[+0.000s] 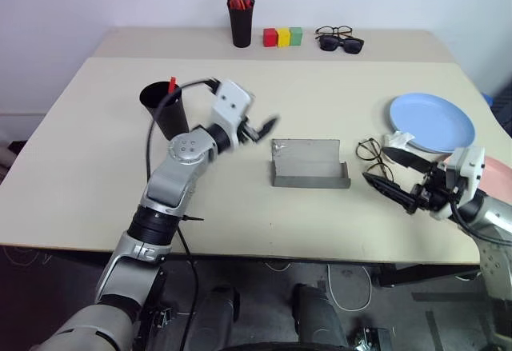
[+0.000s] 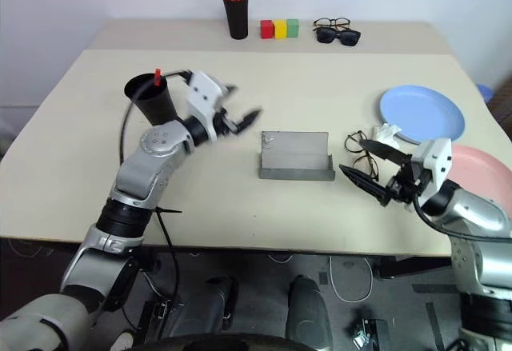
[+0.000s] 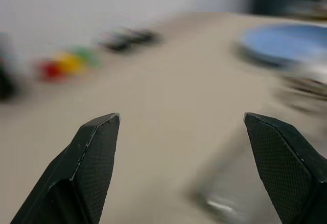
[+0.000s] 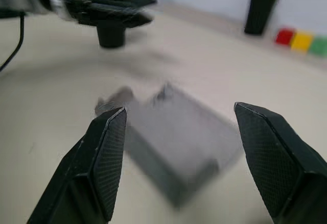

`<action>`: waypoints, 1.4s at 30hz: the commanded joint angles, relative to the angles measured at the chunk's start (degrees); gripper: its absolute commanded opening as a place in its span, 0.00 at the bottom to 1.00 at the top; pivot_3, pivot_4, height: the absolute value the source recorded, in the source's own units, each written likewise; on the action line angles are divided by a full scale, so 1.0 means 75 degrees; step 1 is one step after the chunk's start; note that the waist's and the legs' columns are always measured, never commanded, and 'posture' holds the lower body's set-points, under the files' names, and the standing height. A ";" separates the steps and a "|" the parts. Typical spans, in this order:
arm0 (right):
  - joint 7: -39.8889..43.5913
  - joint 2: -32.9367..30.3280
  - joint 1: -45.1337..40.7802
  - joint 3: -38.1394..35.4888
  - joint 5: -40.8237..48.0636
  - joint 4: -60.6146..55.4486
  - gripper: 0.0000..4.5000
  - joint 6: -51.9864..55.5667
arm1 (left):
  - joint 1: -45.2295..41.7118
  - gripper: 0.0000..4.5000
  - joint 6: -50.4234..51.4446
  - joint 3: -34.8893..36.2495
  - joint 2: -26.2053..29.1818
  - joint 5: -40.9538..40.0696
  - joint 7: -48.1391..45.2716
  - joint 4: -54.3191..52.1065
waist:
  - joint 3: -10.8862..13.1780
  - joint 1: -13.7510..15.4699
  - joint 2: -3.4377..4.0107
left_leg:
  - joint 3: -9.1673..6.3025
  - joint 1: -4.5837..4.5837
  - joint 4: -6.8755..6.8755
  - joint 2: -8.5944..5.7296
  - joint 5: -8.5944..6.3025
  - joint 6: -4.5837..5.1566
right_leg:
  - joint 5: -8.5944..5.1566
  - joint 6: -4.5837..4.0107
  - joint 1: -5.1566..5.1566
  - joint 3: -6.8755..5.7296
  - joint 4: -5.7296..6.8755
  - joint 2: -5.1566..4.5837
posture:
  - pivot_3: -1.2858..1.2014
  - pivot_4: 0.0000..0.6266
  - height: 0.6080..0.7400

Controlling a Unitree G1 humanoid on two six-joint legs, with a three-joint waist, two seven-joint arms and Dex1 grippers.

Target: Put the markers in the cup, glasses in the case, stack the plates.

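Observation:
The black cup stands at the left of the table with the red tip of a marker sticking up from its rim. My left gripper is open and empty, hovering between the cup and the open grey case. The wire-frame glasses lie on the table just right of the case. My right gripper is open beside them, its fingers apart and holding nothing. The light blue plate lies behind it. The pink plate shows partly behind my right wrist.
At the table's back edge stand a black pen holder with red and orange pens, three coloured blocks, and dark sunglasses with another pair behind. A small white thing lies at the blue plate's near rim.

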 commanded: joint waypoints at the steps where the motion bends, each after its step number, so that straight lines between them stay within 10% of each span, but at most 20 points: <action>1: -0.0115 -0.0176 0.1086 -0.0969 0.0249 -0.0933 0.76 0.0286 | -0.0463 0.88 0.0363 -0.0458 0.0682 -0.0483 -0.2316 0.0181 | 0.0000 -0.0023 0.0000 | -0.0001 0.0003 -0.0001 0.0008 0.0000 0.0000 | -0.0001 -0.0001 0.0001 0.0000 0.0000 0.0010 | 0.52 0.24 0.99; 16: -0.1143 0.1065 0.3522 -0.2337 0.0394 -0.2744 0.76 0.0077 | -0.2944 0.88 -0.2711 -0.2261 -0.0398 0.2200 -0.4762 0.5374 | 0.0007 -0.0051 -0.0017 | 0.0000 -0.0014 0.0004 0.0019 -0.0007 0.0010 | -0.0027 -0.0013 -0.0002 0.0001 -0.0034 0.0017 | 0.52 0.24 0.99; 22: -0.1398 0.1296 0.3883 -0.2429 0.0394 -0.3079 0.76 -0.0039 | -0.3230 0.35 -0.3298 -0.2211 -0.1012 0.2701 -0.4910 0.6332 | 0.0012 -0.0024 -0.0025 | 0.0000 -0.0020 0.0005 0.0019 -0.0009 0.0012 | -0.0030 -0.0007 -0.0006 -0.0001 -0.0035 0.0016 | 0.52 0.24 0.99; 25: -0.1440 0.1351 0.4023 -0.2478 0.0415 -0.3130 0.76 -0.0108 | -0.3263 0.02 -0.3354 -0.2131 -0.1085 0.2795 -0.5010 0.6395 | 0.0012 0.0030 -0.0025 | 0.0001 -0.0016 0.0007 0.0019 -0.0009 0.0012 | -0.0031 -0.0008 -0.0003 0.0000 -0.0034 0.0016 | 0.52 0.24 0.99; 42: -0.1528 0.1221 0.3731 -0.2158 0.0206 -0.2715 0.76 -0.0299 | -0.1835 0.02 0.0636 -0.2066 -0.0089 0.2531 -0.5669 0.1708 | 0.0011 0.0061 -0.0018 | -0.0003 -0.0017 0.0003 0.0021 -0.0010 0.0013 | -0.0030 -0.0009 -0.0005 0.0000 -0.0029 0.0016 | 0.52 0.24 0.99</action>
